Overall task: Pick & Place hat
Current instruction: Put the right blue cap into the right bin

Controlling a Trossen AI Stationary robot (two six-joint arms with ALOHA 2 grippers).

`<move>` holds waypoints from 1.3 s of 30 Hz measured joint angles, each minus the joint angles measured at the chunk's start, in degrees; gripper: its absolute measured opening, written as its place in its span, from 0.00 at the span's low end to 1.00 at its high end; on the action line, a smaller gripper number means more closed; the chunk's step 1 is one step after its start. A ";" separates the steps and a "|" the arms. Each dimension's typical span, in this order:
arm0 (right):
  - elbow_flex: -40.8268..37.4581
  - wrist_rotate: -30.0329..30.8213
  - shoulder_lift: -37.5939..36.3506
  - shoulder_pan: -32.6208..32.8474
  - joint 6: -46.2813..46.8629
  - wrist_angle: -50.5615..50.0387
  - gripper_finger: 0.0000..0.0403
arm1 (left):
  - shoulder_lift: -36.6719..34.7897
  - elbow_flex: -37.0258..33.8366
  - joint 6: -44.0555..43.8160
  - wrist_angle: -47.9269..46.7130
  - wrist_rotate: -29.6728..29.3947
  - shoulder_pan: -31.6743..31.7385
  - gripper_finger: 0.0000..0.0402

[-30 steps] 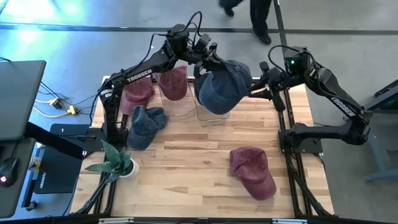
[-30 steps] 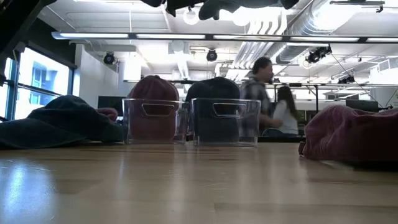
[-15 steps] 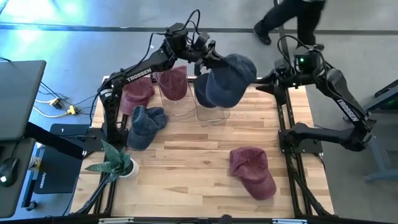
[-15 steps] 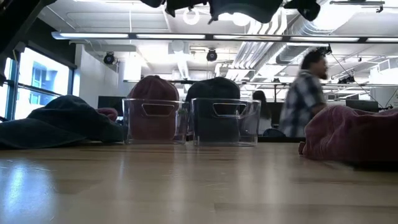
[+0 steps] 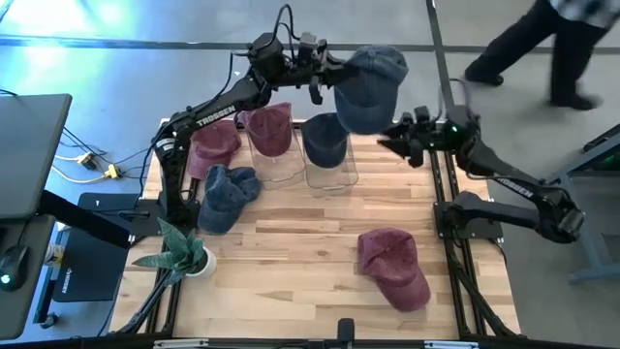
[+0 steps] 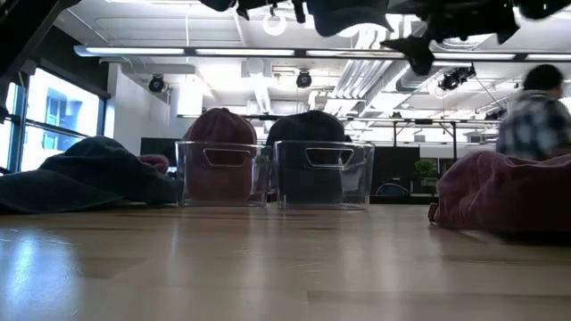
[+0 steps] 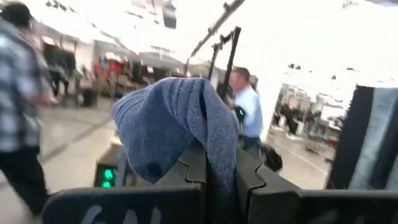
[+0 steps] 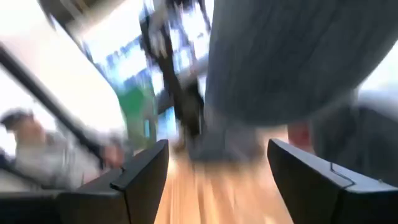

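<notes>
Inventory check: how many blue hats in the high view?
3: one held up by the left gripper, blue hat; one in the right clear bin; one at the table's left edge. More may be hidden.

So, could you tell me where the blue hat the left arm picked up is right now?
In the high view the blue hat hangs from the shut left gripper, above the clear bins at the table's far edge.

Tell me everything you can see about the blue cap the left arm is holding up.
The blue cap is a faded denim-like baseball cap of soft, ribbed-looking fabric. It hangs in the air above the far edge of the table, over the clear bin that already holds another blue cap. The left gripper is shut on its edge, with cloth draped over the fingers in the left wrist view. The right gripper is open beside it and not touching it.
</notes>
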 joint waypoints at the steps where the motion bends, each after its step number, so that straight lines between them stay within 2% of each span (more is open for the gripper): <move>1: -1.54 2.38 0.20 0.63 2.79 6.63 0.65 | 0.00 0.00 -0.02 0.87 -0.76 -0.01 0.03; 4: -4.68 9.99 1.00 2.31 8.06 20.15 0.61 | 0.02 0.00 -0.02 2.26 -2.50 0.01 0.03; 8: -4.32 14.37 1.87 3.40 8.37 26.41 0.51 | 0.02 0.00 -0.02 2.85 -3.68 0.03 0.03; 12: -1.85 14.36 3.03 3.79 6.76 25.98 0.31 | 0.02 0.00 0.17 2.77 -3.79 0.01 0.03; 15: 0.09 12.32 2.92 3.79 6.59 25.82 0.10 | 0.02 0.00 0.42 2.21 -3.61 0.12 0.04; 17: 0.79 9.89 2.45 3.74 6.53 24.97 0.04 | 0.02 0.00 0.25 1.33 -2.32 0.43 0.05; 21: 1.88 4.05 1.06 3.75 8.61 23.49 0.06 | 0.02 -0.03 -2.56 -2.12 7.27 2.83 0.17; 26: 1.99 0.59 -1.07 3.64 7.76 20.29 0.03 | 0.02 -0.07 -7.83 -1.31 26.50 7.03 0.38; 29: 1.99 -2.40 -1.76 2.84 7.98 17.98 0.03 | 0.02 0.03 -8.77 0.06 32.28 7.92 0.48; 31: 1.99 -5.54 -1.93 2.78 7.97 18.06 0.02 | 0.02 1.20 -8.74 -0.16 30.93 8.07 0.49; 34: 1.99 -7.93 -2.02 2.97 7.98 18.31 0.02 | -0.04 3.49 -7.81 -2.16 24.44 8.04 0.47; 39: 1.99 -7.23 -1.98 2.87 7.98 18.13 0.02 | 0.26 4.66 -1.64 -15.21 14.21 6.46 0.32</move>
